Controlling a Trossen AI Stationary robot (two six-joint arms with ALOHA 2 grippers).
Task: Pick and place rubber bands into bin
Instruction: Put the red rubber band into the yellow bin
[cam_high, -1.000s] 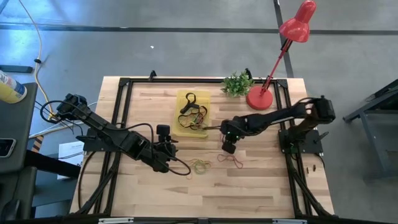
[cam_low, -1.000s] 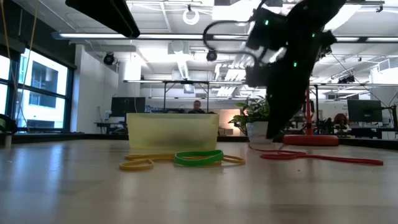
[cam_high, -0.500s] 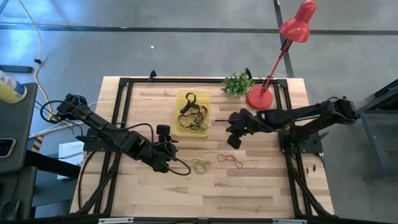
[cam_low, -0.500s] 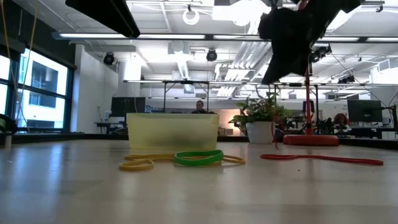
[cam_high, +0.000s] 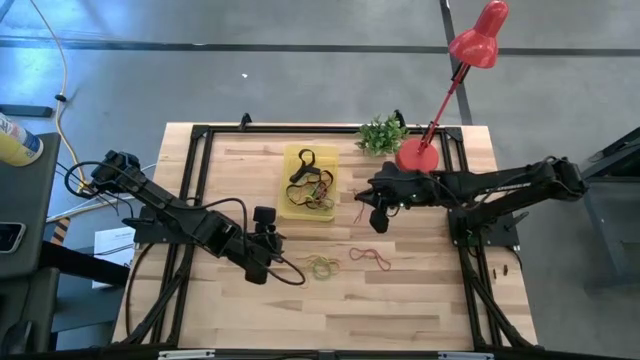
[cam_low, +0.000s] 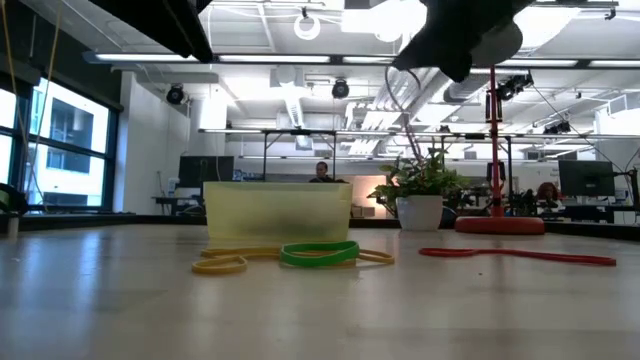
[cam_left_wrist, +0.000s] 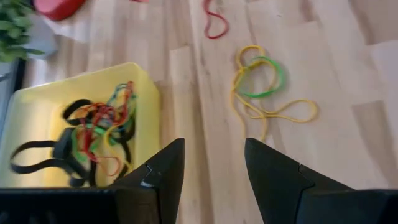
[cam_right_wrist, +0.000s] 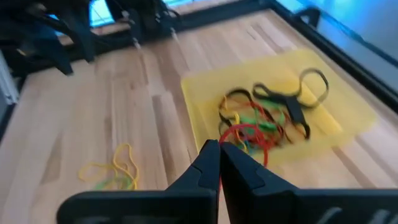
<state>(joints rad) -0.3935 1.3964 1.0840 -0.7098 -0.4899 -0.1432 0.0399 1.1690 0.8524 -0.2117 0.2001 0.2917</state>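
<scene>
From above, the small shallow yellow plastic bin (cam_high: 309, 183) sits at mid-table, already holding a tangle of black, red and green rubber bands (cam_high: 311, 186). The right gripper (cam_high: 379, 217) hangs just beside the bin's right wall, and a thin red rubber band (cam_high: 361, 210) dangles from its shut tips. On the bare wood nearer the front lie a tan-and-green cluster of loops (cam_high: 322, 265) and a loose red loop (cam_high: 370, 256). The left gripper (cam_high: 262, 266) waits near that cluster, its jaws apart and empty.

At table height the cluster (cam_low: 300, 256) lies flat in front of the bin (cam_low: 277, 210); the red loop (cam_low: 515, 255) sprawls to one side.

The left wrist camera shows its two fingers spread over bare board, bin (cam_left_wrist: 144, 99) and cluster (cam_left_wrist: 264, 90) beyond.

The right wrist camera shows closed fingertips pinching the red band (cam_right_wrist: 247, 137), which hangs limp beside the bin.

These bands look nearly weightless, floppy and somewhat grippy, lying flush on wood; a pinch across a single strand where it arches or crosses another seems the surest hold.
</scene>
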